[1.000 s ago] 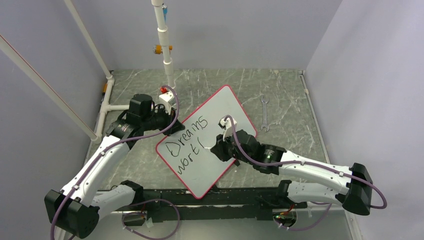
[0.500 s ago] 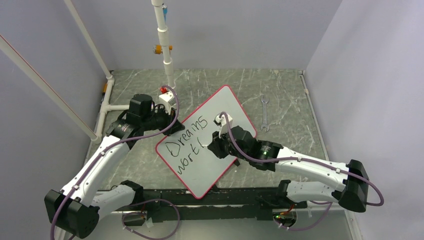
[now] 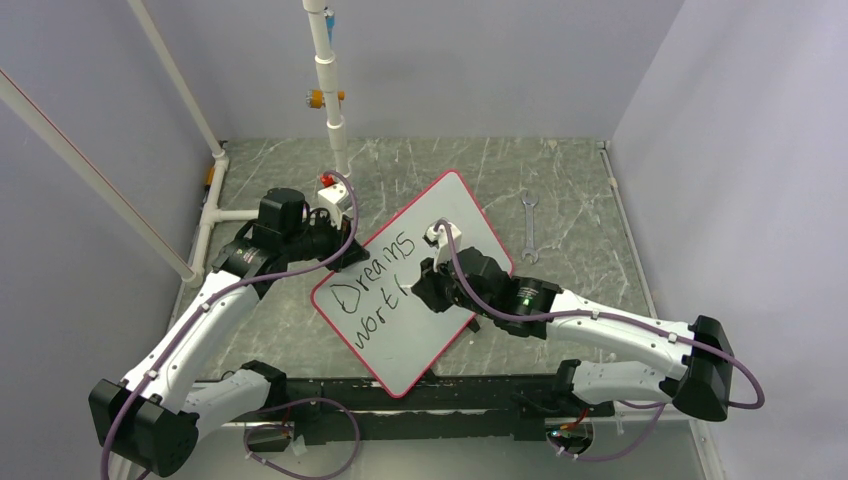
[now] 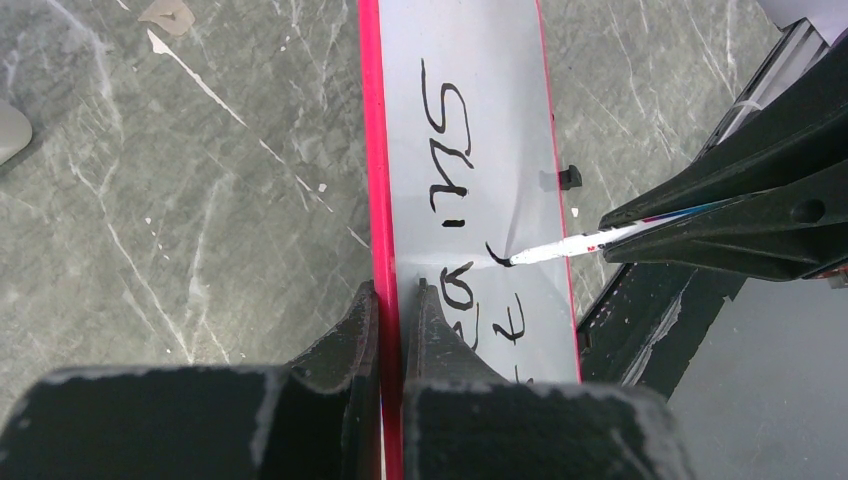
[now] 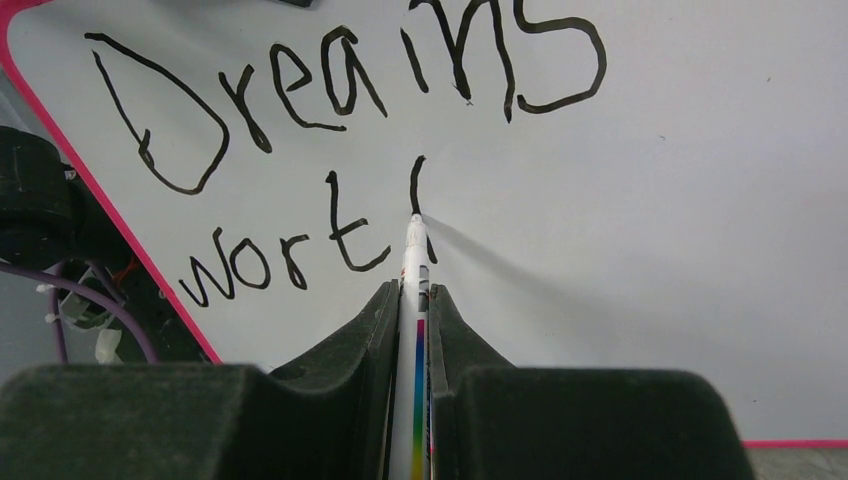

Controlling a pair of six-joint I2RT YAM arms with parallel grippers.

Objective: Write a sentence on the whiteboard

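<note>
My right gripper (image 5: 412, 292) has crept up-left, clamped on the slim marker (image 5: 413, 245), tip touching the glossy whiteboard (image 3: 455, 200) mid-frame. Left gripper (image 4: 392, 300) pinches its thin red rim. The sentence (image 5: 330, 100) reads "Dreams wort" plus one curved stroke.

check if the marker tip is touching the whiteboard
Touching. The right wrist view shows the marker tip sitting right on the black stroke on the whiteboard, no gap; the left wrist view agrees.

Pale lavender walls (image 3: 500, 60) enclose a grey marbled tabletop (image 3: 580, 200) with white pipes (image 3: 327, 75).
</note>
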